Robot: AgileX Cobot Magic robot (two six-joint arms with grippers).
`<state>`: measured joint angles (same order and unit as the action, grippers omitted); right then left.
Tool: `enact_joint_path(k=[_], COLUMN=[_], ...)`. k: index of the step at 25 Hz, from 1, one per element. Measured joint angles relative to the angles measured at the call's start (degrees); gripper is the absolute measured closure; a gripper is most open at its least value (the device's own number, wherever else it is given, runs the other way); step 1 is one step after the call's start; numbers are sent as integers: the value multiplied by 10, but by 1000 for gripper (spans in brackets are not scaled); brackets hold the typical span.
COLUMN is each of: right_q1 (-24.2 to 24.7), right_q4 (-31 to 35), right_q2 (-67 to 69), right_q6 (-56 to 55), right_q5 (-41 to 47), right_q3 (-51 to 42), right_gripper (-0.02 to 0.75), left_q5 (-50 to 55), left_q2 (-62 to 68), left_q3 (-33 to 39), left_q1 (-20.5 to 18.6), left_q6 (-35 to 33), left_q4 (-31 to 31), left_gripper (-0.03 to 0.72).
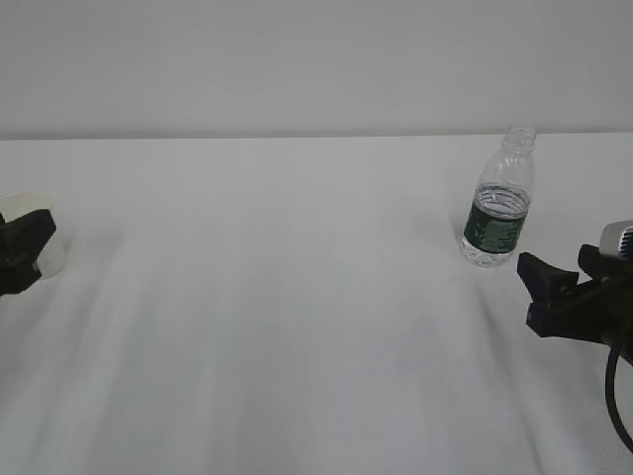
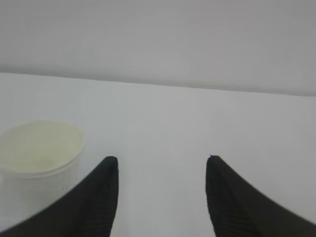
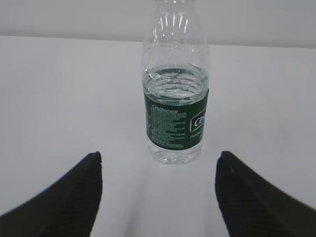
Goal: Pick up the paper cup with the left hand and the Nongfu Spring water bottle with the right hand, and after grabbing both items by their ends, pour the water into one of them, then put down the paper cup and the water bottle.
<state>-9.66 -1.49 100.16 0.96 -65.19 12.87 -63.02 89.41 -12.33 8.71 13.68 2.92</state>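
a: entry. the c'estbon water bottle (image 3: 175, 98) stands upright on the desk (image 1: 297, 297), right of centre, long axis vertical, the water (image 3: 175, 86) filling roughly the lower half; no cap that i can make out. where is the right hand?

b: the right hand (image 3: 158, 170) sits low, near the bottle but apart from it, fingers spread wide and holding nothing. in the right wrist view the bottle is straight ahead, centred in the gap. a plain forward advance should bring the fingers either side of the green label.

a: and the paper cup (image 2: 39, 148)?

b: upright at the far left edge of the desk, mouth up, inside looks empty. the left hand (image 2: 160, 163) is also spread and empty. the cup lies ahead and to the left of its gap, just beside the left finger; contact i cannot tell.

a: judgement?

b: neither item grasped yet. right arm is lined up; left needs a sideways shift toward the cup before closing, or a finger may knock it over.
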Motion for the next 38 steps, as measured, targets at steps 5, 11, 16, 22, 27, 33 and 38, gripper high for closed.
enact_joint_path(k=[5,11,16,22,27,33,38], right_q1=[0,0,0,0,0,0,0], right_q4=[-1,-1,-1,1,1,1,2], right_q2=[0,0,5,58,118,158,183], right_q6=[0,0,0,0,0,-2,-4], right_q5=[-1,-1,-3,-4,-4,-4,-4], right_q3=[0,0,0,25,66,120,153], right_gripper=[202,202,202,202,183,102,68], left_q5=[-18,-23,-25,-26,-26,-27,-27], left_q2=[53,74,94,128,145,145,145], left_q3=[62,70,70,64,52,51,51], left_q1=[0,0,0,0,0,0,0], left_q6=[-2,-51,-81,-84,-84,-84,-84], left_q4=[-58,-74,-86,-88,-100,-101,-101], left_gripper=[288,288,230,109,101,101,101])
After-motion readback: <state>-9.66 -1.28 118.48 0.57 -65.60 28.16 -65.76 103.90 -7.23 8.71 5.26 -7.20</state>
